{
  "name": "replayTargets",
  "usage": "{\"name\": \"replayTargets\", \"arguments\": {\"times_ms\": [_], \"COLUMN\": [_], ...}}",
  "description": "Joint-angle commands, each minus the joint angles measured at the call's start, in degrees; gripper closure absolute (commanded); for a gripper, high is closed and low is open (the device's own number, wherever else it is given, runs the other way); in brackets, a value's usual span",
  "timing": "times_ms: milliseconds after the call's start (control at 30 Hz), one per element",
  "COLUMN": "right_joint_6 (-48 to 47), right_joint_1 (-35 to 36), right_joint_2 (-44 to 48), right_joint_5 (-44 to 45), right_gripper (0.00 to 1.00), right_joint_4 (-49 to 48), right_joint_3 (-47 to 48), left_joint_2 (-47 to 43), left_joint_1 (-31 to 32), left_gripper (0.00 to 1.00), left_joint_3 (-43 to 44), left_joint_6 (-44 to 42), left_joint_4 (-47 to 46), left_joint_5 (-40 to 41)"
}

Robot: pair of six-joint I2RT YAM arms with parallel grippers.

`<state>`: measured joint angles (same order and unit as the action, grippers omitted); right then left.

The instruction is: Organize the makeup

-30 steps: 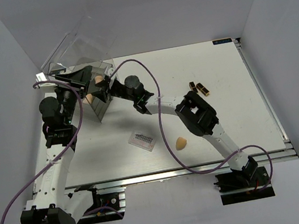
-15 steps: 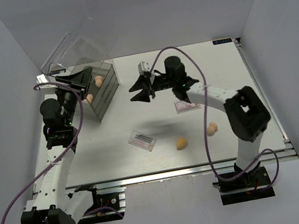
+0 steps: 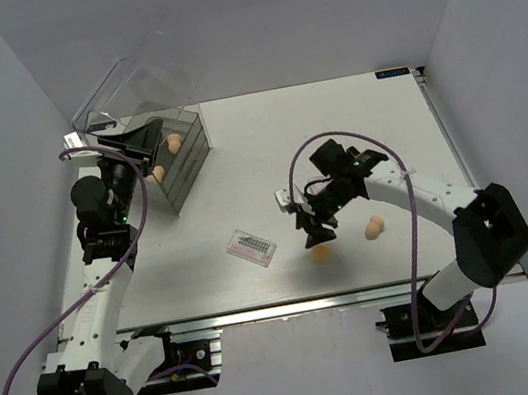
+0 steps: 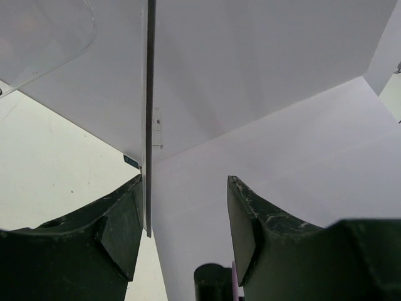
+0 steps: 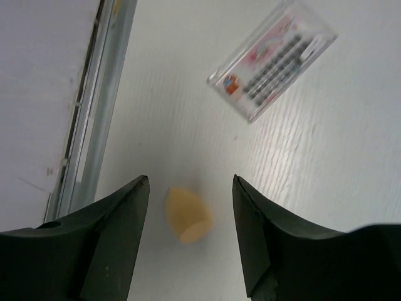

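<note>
A tan sponge [image 3: 321, 253] lies near the table's front edge. My right gripper [image 3: 316, 234] hovers just above it, open and empty; in the right wrist view the sponge [image 5: 187, 216] sits between the fingertips of that gripper [image 5: 191, 182]. A second sponge [image 3: 376, 227] lies to its right. A clear palette [image 3: 251, 247] lies to its left and also shows in the right wrist view [image 5: 272, 66]. Two sponges [image 3: 175, 143] sit inside the clear drawer box [image 3: 193, 164]. My left gripper [image 3: 144, 136] is open at the box, with a clear panel edge [image 4: 150, 125] next to its left finger. The lipstick tubes and the second palette are mostly hidden.
The box's clear lid [image 3: 133, 82] stands open at the back left. The right arm [image 3: 414, 187] arches across the right half of the table. The metal front rail [image 5: 94, 113] runs close to the near sponge.
My right arm has swung from the drawer box across the table to the front, over the near sponge. A second sponge now lies at the right. The left arm has not moved.
</note>
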<state>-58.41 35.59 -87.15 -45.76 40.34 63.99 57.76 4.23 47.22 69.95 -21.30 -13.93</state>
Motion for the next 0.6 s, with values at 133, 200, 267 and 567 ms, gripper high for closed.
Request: {"name": "replayTargets", "arguments": {"times_ms": [133, 200, 267, 567], "right_joint_6": [-5.1, -4.5, -4.1, -2.1], "right_joint_1": [0.1, 0.2, 0.1, 0.4], "right_joint_2": [7.2, 6.8, 6.4, 1.5], "right_joint_5": [12.3, 13.6, 14.6, 17.5], "right_gripper": [0.38, 0.39, 0.40, 0.45], "right_joint_4": [2.2, 0.8, -0.4, -6.1], "right_joint_3": [-8.9, -9.6, -10.4, -10.9], "left_joint_2": [-0.9, -0.9, -1.0, -1.2], "left_joint_1": [0.1, 0.1, 0.1, 0.1], "left_gripper": [0.38, 0.38, 0.38, 0.38], "left_joint_3": [-1.0, -1.1, -1.2, -1.7], "left_joint_6": [1.1, 1.1, 1.0, 1.3], "left_joint_4": [-4.4, -4.5, -4.5, -4.8], "left_joint_5": [-2.3, -2.4, -2.6, -2.3]}}
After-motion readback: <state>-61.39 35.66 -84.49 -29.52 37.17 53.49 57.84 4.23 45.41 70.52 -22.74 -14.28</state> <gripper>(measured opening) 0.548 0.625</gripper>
